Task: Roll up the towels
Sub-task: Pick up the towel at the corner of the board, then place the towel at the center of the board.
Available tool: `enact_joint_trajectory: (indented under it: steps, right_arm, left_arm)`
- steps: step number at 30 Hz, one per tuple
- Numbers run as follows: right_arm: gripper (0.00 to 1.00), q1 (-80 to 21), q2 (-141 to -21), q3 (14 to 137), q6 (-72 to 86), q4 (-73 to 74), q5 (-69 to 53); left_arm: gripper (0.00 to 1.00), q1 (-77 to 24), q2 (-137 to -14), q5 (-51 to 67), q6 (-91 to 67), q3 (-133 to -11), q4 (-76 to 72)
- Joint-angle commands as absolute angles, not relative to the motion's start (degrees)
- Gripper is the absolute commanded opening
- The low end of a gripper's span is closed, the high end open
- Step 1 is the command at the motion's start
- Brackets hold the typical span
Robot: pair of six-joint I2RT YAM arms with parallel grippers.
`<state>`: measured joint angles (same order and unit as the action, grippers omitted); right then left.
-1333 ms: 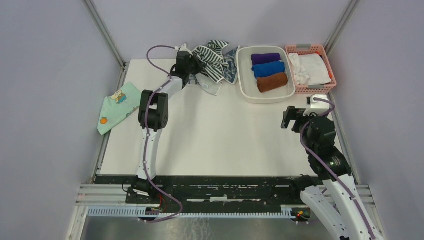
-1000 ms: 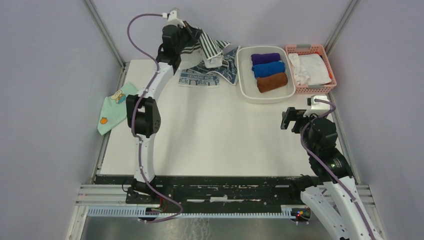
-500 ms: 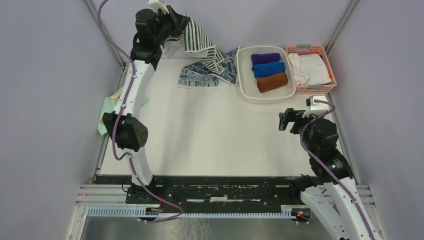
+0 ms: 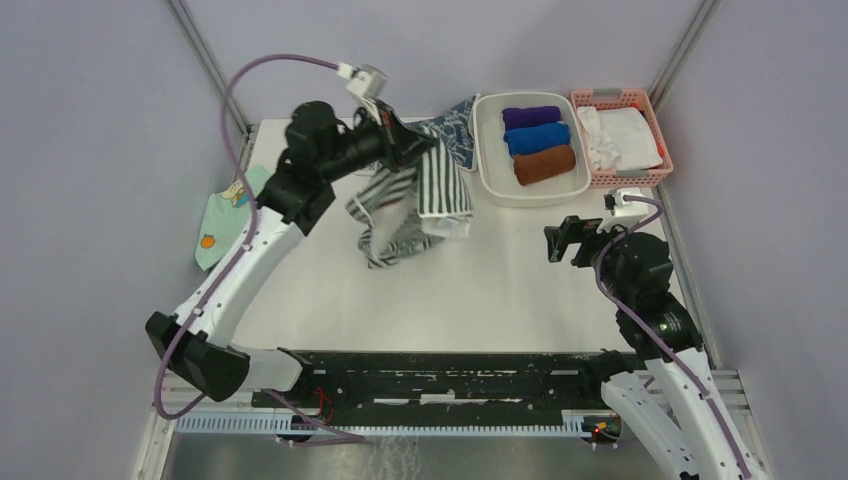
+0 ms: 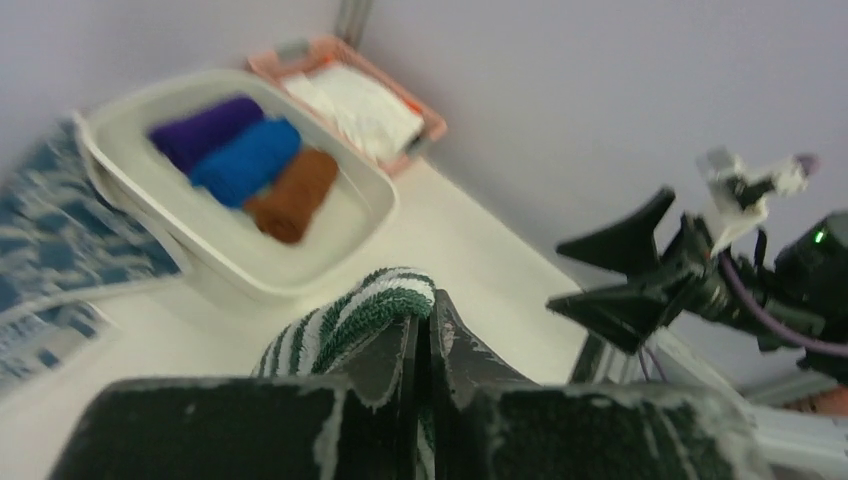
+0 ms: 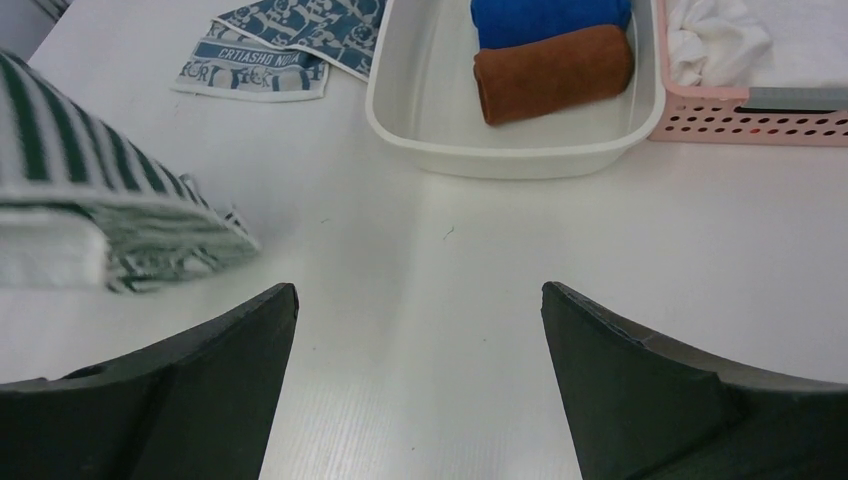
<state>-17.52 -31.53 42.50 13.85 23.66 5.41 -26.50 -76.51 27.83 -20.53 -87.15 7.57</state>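
The left gripper (image 4: 412, 152) is clenching a corner of the green-striped towel (image 4: 415, 205), which is hanging just left of the white tray (image 4: 484, 160). The blue-grey towel (image 4: 458, 122) is lying beside the tray's left wall. The right gripper (image 4: 560, 240) is hovering in front of the tray, fingers spread wide, holding nothing.

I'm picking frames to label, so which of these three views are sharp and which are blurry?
Left wrist: smeared by motion, the white tub soft-edged. Right wrist: table crisp, only the striped towel at the left edge fuzzy. Top external: evenly lit, mostly sharp, no glare.
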Motion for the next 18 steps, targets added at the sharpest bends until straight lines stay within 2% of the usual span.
enact_joint_trajectory:
  steps: [1,4,7,10,15,18]
  right_arm:
    - [1.00,-17.8,-34.5,43.4,15.8,20.7,1.9]
    - [1.00,-17.7,-37.1,44.0,16.1,20.9,0.6]
    - [1.00,-17.8,-39.7,44.6,16.4,21.6,-0.4]
    - [1.00,-17.8,-41.4,44.6,16.3,22.1,-1.5]
    - [1.00,-17.7,-44.2,44.5,16.3,22.2,-4.8]
    - [1.00,-17.7,-46.1,44.3,16.2,21.6,-8.0]
  left_arm:
    - [0.14,-34.1,-79.9,27.2,-19.7,-80.0,6.6]
    - [0.20,-39.3,-83.5,29.3,-20.8,-79.4,5.6]
    - [0.45,-42.1,-84.9,30.3,-20.4,-79.1,5.9]
    - [0.58,-42.1,-83.0,28.1,-18.9,-77.3,7.5]
    - [0.71,-41.3,-77.2,19.2,-17.0,-71.9,11.1]
    - [0.74,-37.9,-74.7,16.2,-19.4,-67.3,12.3]
